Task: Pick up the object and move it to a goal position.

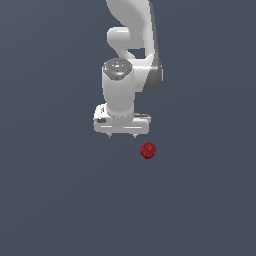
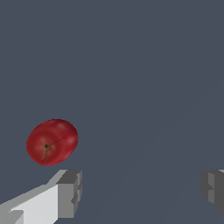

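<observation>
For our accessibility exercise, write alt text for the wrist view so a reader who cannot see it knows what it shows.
A small dark-red, roundish object lies on a plain grey-blue surface, outside the open gripper. Two grey fingertips enter from the frame's edge, set wide apart with nothing between them.

A flat, uniform dark blue-grey surface [image 1: 50, 200] fills the background.

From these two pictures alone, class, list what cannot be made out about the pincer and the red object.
- Goal position: neither view shows any marker.
- Pincer fingertips: tiny in the exterior view; in the wrist view the fingers are cut off by the picture's edges.
- Red object: its underside is hidden in both views; its facets are too small in the exterior view.
- Arm base: cut off by the exterior view's top edge.
</observation>
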